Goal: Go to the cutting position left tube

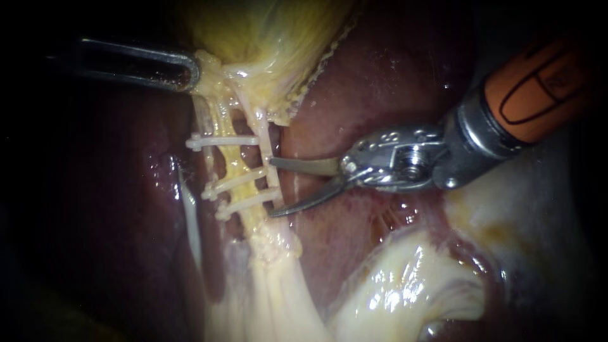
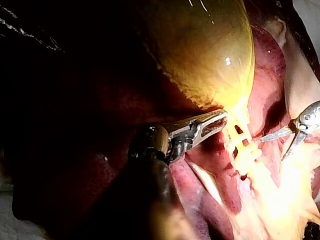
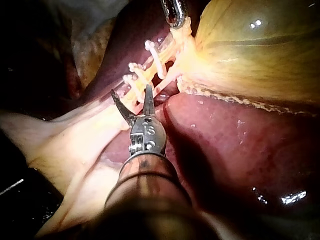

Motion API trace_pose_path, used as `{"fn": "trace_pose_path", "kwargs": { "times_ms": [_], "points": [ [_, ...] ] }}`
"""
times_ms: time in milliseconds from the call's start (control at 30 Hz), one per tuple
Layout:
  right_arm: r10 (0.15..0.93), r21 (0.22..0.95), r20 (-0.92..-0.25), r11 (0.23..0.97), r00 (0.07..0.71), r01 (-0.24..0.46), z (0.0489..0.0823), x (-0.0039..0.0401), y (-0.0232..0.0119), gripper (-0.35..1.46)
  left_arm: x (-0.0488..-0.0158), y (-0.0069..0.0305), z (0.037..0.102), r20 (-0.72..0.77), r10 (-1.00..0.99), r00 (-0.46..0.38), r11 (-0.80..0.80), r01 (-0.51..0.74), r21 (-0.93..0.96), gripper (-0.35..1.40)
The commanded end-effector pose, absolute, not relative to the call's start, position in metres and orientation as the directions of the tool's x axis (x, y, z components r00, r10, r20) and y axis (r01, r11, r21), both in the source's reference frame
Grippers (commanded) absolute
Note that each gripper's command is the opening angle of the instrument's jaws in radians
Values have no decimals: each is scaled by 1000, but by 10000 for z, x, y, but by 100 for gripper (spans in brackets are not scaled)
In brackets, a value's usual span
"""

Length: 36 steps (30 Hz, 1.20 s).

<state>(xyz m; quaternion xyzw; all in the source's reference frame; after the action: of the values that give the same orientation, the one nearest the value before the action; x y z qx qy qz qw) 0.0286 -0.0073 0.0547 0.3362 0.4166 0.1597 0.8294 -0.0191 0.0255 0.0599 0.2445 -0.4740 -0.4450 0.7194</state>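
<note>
**Left tube [image 1: 237, 163] not yet straddled**

Endoscope: the left tube is seen at 9 o'clock of the wide-open right instrument [image 1: 273, 187]. Left wrist: the gallbladder [image 2: 200, 50] is gripped by the left instrument [image 2: 222, 120]. Right wrist: clips [image 3: 156, 61] could be nicked if misaimed.

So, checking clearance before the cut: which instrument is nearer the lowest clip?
Right. The right instrument has its open blades beside the lowest clip; the left instrument grips the gallbladder, above the top clip.
</note>
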Motion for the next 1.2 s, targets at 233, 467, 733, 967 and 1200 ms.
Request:
{"fn": "trace_pose_path", "kwargs": {
  "times_ms": [233, 467, 733, 967, 1200],
  "points": [
    [543, 696, -580, 718, 607, 23, 566, 296, -73, 130, -192, 254, 598, 464, -872, 156, 484, 407, 775, -35],
    [540, 693, -582, 721, 608, 22, 582, 302, -69, 130, -192, 254, 598, 464, -872, 156, 484, 407, 774, -35],
    [541, 696, -582, 717, 607, 29, 596, 311, -60, 130, -192, 253, 598, 464, -872, 156, 485, 407, 774, -35],
    [560, 712, -650, 685, 513, 154, 599, 327, -56, 127, -193, 253, 598, 464, -872, 155, 485, 408, 774, -35],
    [598, 731, -669, 636, 442, 246, 601, 348, -53, 122, -194, 253, 599, 465, -872, 155, 485, 408, 774, -35]
  ]
}}
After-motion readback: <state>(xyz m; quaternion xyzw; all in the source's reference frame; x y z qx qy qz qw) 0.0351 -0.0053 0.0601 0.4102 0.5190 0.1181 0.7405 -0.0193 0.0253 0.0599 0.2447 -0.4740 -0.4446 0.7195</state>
